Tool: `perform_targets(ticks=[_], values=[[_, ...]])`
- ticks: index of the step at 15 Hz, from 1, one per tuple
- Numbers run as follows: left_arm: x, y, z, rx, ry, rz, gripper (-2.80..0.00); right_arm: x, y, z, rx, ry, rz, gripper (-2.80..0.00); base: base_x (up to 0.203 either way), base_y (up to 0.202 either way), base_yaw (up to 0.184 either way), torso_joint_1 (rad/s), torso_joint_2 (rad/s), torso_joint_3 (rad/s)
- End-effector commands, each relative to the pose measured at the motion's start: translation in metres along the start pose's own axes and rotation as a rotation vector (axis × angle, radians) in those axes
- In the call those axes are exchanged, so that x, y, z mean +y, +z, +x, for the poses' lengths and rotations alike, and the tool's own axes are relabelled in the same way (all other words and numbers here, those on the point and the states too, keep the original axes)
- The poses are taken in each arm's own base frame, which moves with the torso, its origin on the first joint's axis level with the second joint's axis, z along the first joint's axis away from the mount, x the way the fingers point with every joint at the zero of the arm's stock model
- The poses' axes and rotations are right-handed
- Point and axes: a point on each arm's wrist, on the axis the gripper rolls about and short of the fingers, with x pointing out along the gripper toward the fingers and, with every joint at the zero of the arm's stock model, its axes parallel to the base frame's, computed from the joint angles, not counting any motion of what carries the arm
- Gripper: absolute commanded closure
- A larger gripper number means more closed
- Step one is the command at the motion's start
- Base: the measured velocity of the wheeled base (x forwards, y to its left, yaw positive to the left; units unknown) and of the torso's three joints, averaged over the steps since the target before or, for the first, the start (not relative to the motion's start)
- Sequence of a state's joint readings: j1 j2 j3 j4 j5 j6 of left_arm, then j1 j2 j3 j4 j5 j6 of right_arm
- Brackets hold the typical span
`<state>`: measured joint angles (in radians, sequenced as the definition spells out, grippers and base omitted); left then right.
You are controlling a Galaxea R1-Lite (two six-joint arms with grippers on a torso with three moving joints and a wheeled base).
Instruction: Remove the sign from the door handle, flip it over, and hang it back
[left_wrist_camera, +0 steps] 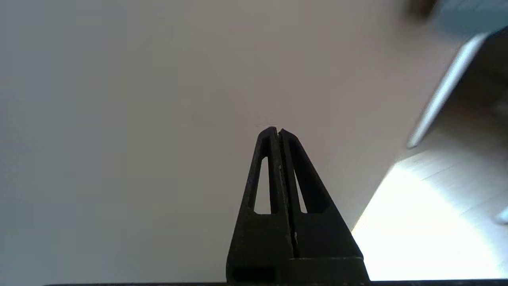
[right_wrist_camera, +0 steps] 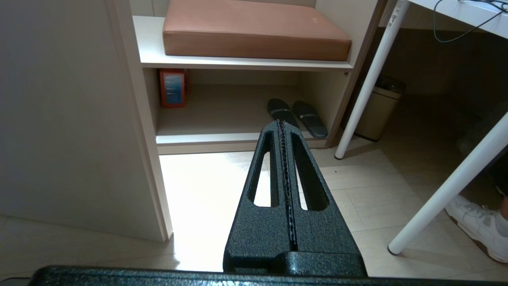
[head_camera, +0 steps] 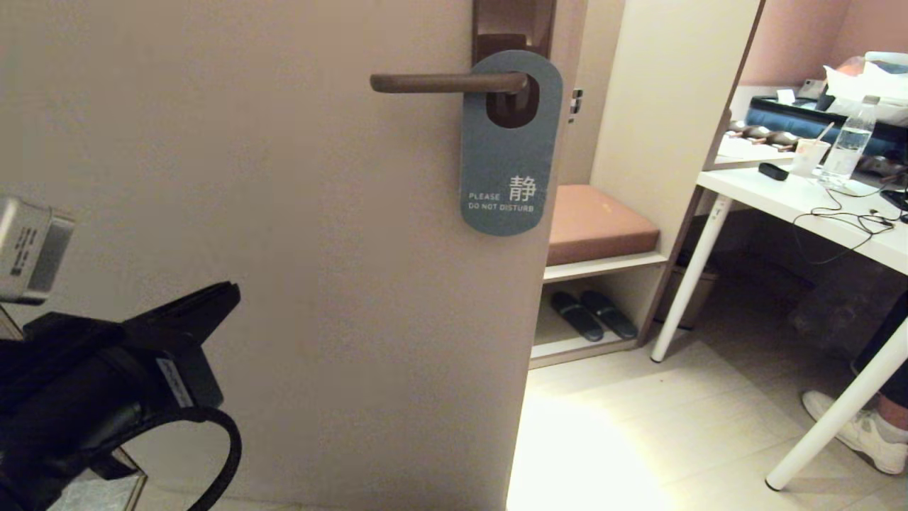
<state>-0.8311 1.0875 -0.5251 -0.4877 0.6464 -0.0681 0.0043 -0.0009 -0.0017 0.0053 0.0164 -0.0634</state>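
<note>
The sign (head_camera: 508, 160) hangs on the door handle (head_camera: 440, 83), its slate-blue "PLEASE DO NOT DISTURB" side facing me. The handle is a dark brown lever on a brown backplate (head_camera: 513, 25) near the door's edge. My left gripper (head_camera: 223, 298) sits low at the left, far below and left of the sign, shut and empty; its wrist view shows the shut jaws (left_wrist_camera: 277, 131) close to the bare door face. My right gripper (right_wrist_camera: 281, 124) is out of the head view; its wrist view shows it shut and empty, pointing about level past the door's edge.
Beyond the door edge (right_wrist_camera: 139, 131) stands a shelf unit with a brown cushion (head_camera: 596, 221) and dark slippers (head_camera: 592, 314) below. A white table (head_camera: 809, 199) with a bottle, cup and cables stands at the right; a person's white shoe (head_camera: 862, 431) is near its leg.
</note>
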Motion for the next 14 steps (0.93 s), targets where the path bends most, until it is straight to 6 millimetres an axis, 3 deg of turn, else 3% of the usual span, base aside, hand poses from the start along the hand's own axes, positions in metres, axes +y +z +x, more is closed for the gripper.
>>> perform_targets(ticks=[1,7,10,14], values=[[0.016,-0.014,-0.007,0.015,0.062,0.01,0.0,0.0,0.0,0.0,0.002,0.001,-0.001,0.0,0.0,0.0,0.0,0.0,0.0,0.0],[0.062,-0.053,-0.026,0.07,0.184,0.015,0.0,0.0,0.0,0.0,0.002,0.001,-0.001,0.0,0.0,0.0,0.0,0.0,0.0,0.0],[0.074,-0.079,-0.041,0.117,0.124,-0.001,0.0,0.0,0.0,0.0,0.001,0.001,-0.001,0.0,0.0,0.0,0.0,0.0,0.0,0.0],[0.083,-0.108,-0.064,0.123,0.186,-0.008,0.0,0.0,0.0,0.0,0.002,0.001,-0.001,0.0,0.0,0.0,0.0,0.0,0.0,0.0]])
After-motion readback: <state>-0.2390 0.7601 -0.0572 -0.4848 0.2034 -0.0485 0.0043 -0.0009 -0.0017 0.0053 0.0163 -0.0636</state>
